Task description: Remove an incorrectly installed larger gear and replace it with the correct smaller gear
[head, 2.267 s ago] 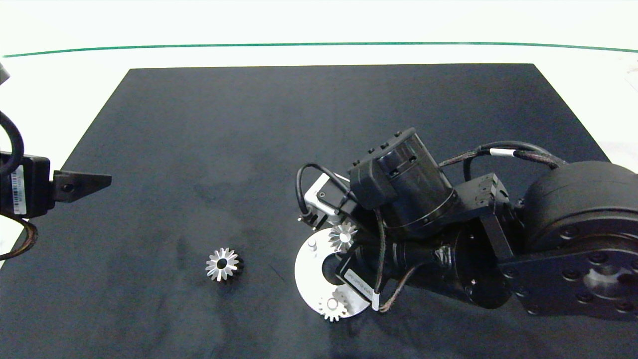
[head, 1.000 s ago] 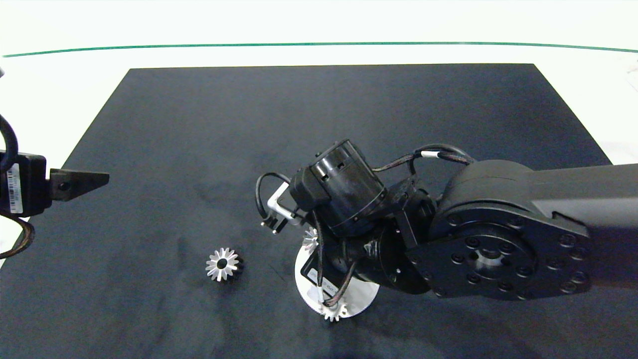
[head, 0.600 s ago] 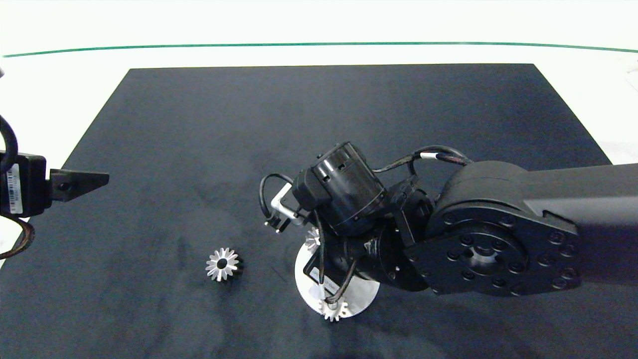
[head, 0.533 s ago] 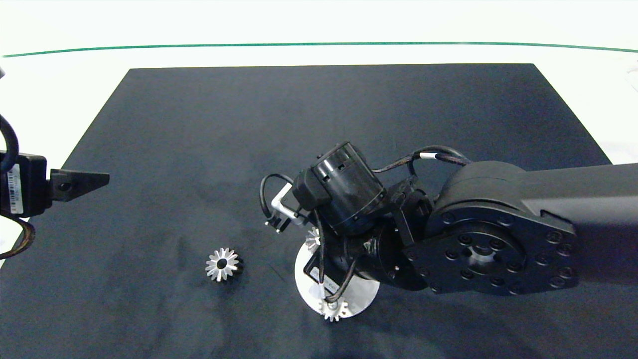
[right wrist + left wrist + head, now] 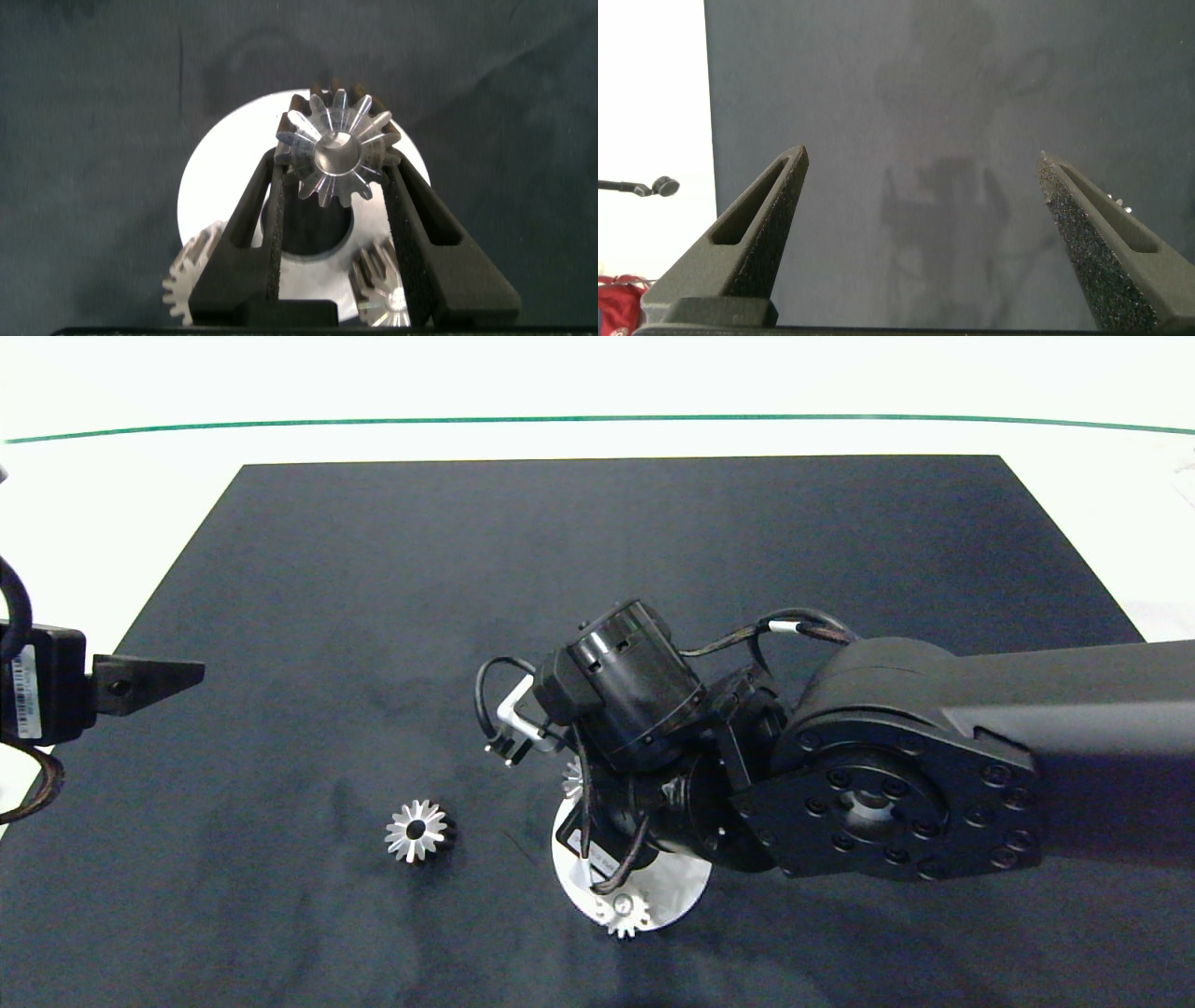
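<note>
At the far left edge of the head view we see the left gripper (image 5: 149, 677) parked over the edge of the black mat (image 5: 597, 569), which lies on the white counter (image 5: 597, 383). Our left wrist view shows its two fingers (image 5: 752, 233) spread wide with nothing between them, only bare mat beneath.

Moving rightward, the larger gear (image 5: 418, 832) lies alone on the mat, its tall dark body under star-like silver teeth, well apart from both grippers and from the round plate.

Next we come to the round silver plate (image 5: 677, 896) with a dark hole at its centre, largely covered in the head view by the right arm, which reaches in from the right edge. The right gripper (image 5: 336, 177) hangs over this plate, and in our right wrist view its fingers (image 5: 257, 219) are clamped on the smaller gear (image 5: 336, 154), one finger pressing each side of it. The gear is held above the far part of the plate; we cannot tell whether it touches the plate. Two more small silver gears sit on the plate: one (image 5: 192, 271) beside one finger and another (image 5: 378, 285) near the other finger. In the head view, one of these (image 5: 627, 915) shows at the plate's near edge.
</note>
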Robot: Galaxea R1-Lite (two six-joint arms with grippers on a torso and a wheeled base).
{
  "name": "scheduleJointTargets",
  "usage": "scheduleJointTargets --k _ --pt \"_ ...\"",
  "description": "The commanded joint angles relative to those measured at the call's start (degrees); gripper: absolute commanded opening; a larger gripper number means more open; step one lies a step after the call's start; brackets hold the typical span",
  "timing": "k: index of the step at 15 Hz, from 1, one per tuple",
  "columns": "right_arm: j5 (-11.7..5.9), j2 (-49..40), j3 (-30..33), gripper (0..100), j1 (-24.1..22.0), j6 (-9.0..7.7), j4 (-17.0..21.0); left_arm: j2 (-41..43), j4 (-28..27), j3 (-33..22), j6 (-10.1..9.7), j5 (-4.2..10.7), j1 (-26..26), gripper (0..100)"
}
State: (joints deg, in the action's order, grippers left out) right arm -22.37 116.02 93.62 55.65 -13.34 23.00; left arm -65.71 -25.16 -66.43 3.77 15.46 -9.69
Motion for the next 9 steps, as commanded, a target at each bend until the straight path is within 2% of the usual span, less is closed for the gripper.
scheduleJointTargets --k 1,9 --pt "-0.13 0.88 0.6 19 0.16 -0.11 0.2 0.23 -0.15 -0.11 0.01 0.1 0.02 100" --pt "-0.13 0.96 -0.2 19 -0.02 -0.02 0.29 0.49 -0.15 -0.11 0.1 0.1 0.02 100"
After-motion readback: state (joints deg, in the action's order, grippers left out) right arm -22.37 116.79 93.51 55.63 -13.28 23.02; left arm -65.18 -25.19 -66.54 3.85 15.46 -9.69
